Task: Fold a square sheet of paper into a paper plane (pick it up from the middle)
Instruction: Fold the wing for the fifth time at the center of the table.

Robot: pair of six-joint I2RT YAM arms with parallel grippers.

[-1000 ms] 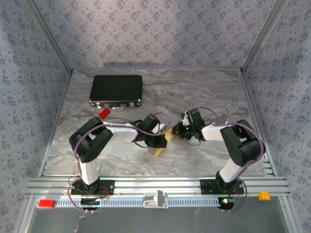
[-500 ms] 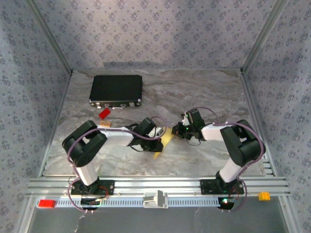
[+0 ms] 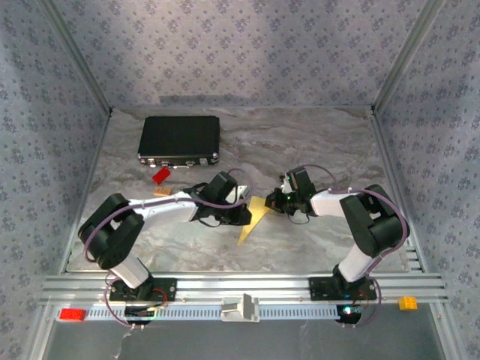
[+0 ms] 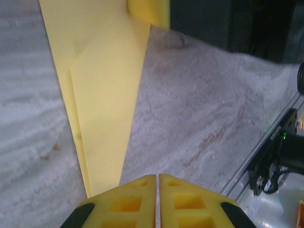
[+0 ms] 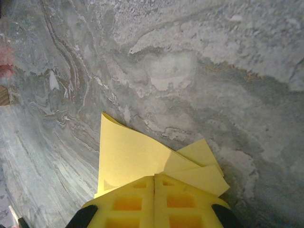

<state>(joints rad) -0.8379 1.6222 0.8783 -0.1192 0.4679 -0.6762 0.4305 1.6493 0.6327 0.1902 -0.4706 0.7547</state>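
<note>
The pale-yellow paper, folded into a slim pointed paper plane (image 3: 252, 223), lies flat on the marbled table between the two arms, its tip toward the near edge. My left gripper (image 3: 244, 213) is shut with nothing between its fingers. In the left wrist view it (image 4: 157, 176) sits just right of the plane's narrow end (image 4: 102, 95). My right gripper (image 3: 274, 201) is shut too. In the right wrist view its tips (image 5: 154, 176) rest on the plane's wide end (image 5: 128, 152), whose layers fan out from under them.
A black case (image 3: 179, 139) lies at the back left, with a small red brick (image 3: 160, 175) and a tan block (image 3: 162, 191) in front of it. An aluminium rail (image 3: 240, 285) runs along the near edge. Patterned walls close in the sides and back.
The left arm has pulled back, its elbow swinging down and left, and its wrist has drawn back off the paper, so more of the plane shows. The right arm and the paper have stayed put.
</note>
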